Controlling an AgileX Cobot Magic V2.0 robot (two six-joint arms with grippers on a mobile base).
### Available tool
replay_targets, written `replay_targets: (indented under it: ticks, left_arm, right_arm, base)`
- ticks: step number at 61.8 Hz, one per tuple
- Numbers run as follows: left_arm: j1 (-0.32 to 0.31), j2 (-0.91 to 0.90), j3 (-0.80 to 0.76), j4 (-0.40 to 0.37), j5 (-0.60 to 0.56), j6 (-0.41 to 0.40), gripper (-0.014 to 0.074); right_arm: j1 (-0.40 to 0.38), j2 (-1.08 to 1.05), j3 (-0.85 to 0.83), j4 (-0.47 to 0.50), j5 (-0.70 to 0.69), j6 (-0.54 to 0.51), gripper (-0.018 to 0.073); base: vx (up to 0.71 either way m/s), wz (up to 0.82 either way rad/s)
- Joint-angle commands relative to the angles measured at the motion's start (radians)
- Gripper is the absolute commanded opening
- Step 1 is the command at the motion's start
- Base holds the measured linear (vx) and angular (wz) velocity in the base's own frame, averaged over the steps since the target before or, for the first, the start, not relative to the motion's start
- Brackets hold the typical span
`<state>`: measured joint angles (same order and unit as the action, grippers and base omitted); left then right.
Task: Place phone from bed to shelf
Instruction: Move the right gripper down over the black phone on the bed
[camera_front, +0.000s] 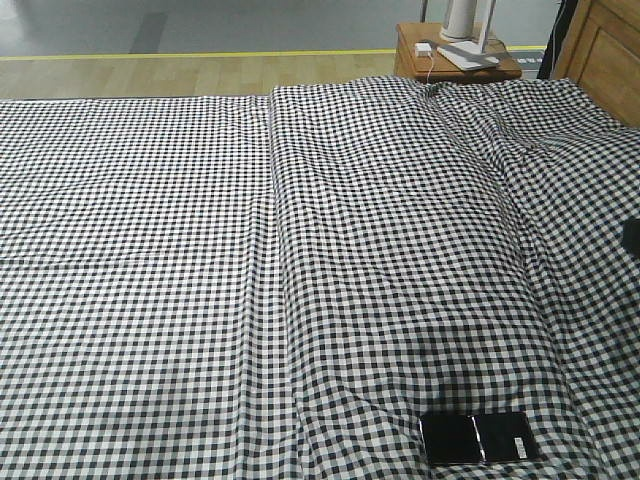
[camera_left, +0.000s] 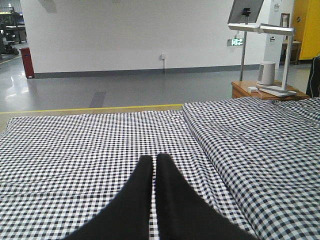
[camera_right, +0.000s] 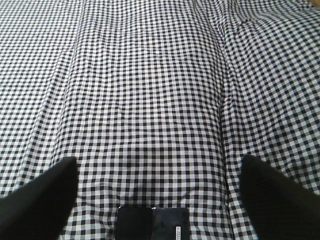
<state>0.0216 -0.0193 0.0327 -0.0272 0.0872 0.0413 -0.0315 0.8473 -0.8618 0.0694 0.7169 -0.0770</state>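
Gingham cloth: black-and-white small check, spread over the bed (camera_front: 200, 250); creased lengthwise down the middle; soft ground, likely to give under a pressing fingertip.
Phone (camera_front: 477, 438): glossy black, lying flat on the cloth at the near right of the bed; long side running left to right; line across the middle, white sticker on the right half; partly cut off by the bottom edge of the right wrist view.
Right gripper (camera_right: 159, 161): spread wide, nothing held; fingers (camera_right: 40, 200) standing off to left and right of the phone, apart from it; apparently posed so as to straddle the phone before closing.
Left gripper (camera_left: 153, 157): closed, tips pressed together, empty; held low over the left part of the bed, facing the far wall; apparently parked clear of the working arm.
Nightstand (camera_front: 455, 60): orange-brown, beyond the far right corner; lamp (camera_front: 468, 20) and small white charger (camera_front: 424, 48) on top.
Shelf: in no view.
Step in hand: approach for the pick; judged early, with grasp, lift and carry all to come.
Next move: descent onto the phone; jaws at present set along its long side, so perhaps a wrist turn to span the shorter one.
Risk: thin glossy body on yielding cloth; possible slip, or fabric pinched with it.
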Motion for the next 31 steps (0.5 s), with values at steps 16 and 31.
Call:
replay_targets:
  ticks: [16,31]
  left_arm:
    - [-0.005,-0.007,-0.025,-0.010,-0.072,-0.009,0.0001]
    - [-0.005,-0.007,-0.025,-0.010,-0.072,-0.009,0.0001]
  right_arm:
    - [-0.009,0.012,-0.070,-0.015,0.060,0.060,0.0713]
    - [-0.093,0.123,-0.230,-0.032,0.319,0.069,0.0704]
  base:
    - [0.00,0.00]
    - [0.00,0.00]
